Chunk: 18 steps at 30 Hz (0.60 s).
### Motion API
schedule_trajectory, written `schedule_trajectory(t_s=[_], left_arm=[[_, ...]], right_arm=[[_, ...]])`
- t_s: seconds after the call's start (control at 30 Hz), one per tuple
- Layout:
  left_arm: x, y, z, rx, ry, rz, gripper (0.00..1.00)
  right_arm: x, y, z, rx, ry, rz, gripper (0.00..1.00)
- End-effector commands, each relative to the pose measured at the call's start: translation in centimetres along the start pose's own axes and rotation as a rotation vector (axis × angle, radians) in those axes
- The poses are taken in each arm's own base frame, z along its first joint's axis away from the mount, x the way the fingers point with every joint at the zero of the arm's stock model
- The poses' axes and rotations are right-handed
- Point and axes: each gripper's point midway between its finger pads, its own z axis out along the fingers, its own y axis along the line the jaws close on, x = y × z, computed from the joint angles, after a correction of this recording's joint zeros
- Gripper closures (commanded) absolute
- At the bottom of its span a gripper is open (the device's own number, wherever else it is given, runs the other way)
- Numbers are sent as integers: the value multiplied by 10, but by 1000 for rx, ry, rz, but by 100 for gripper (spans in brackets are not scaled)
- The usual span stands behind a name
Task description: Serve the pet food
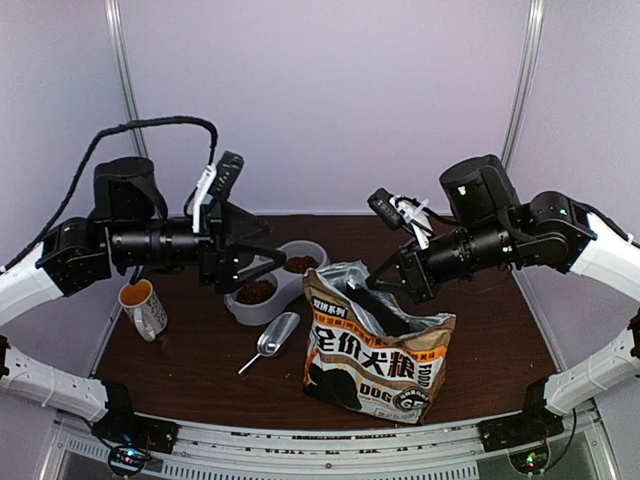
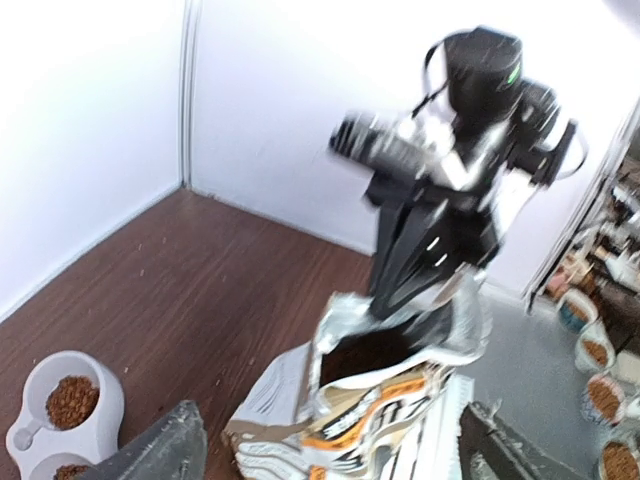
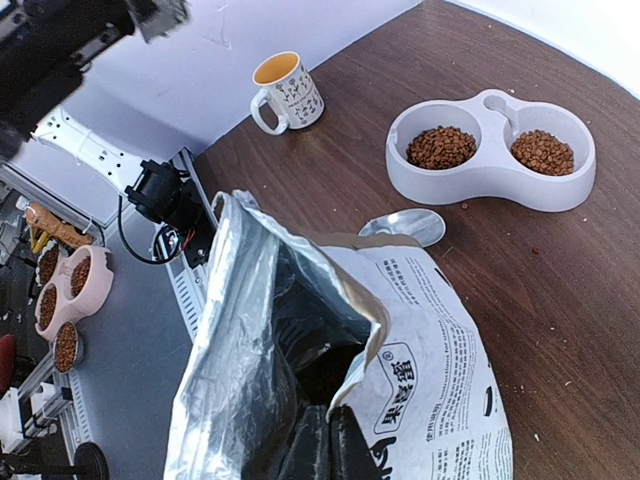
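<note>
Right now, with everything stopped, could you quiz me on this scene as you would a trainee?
1. True or false: both halves of the bowl hold kibble.
2. Where is the scoop? A) inside the bowl; B) on the table beside the bag; C) inside the bag.
3. Which end effector grips the bag's rim?

Key: 1 true. 2 B. 3 the right end effector; the left end effector is open in the air.
</note>
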Motion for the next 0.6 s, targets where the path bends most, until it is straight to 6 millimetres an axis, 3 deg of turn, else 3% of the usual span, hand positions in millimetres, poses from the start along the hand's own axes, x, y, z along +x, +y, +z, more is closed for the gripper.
schedule_trajectory(t_s=[0.0, 0.1, 0.23, 0.57], left_arm=[[47, 16, 30, 7, 124, 109, 16], [59, 16, 46, 50, 172, 135, 32], [60, 14, 60, 87, 177, 154, 48], [56, 11, 75, 134, 151, 142, 67]], right_arm=[[-26, 21, -13, -95, -113, -39, 100], [-26, 20, -13, -96, -114, -32, 100], [-26, 20, -13, -96, -119, -23, 100], [-24, 17, -13, -83, -115, -15, 100]])
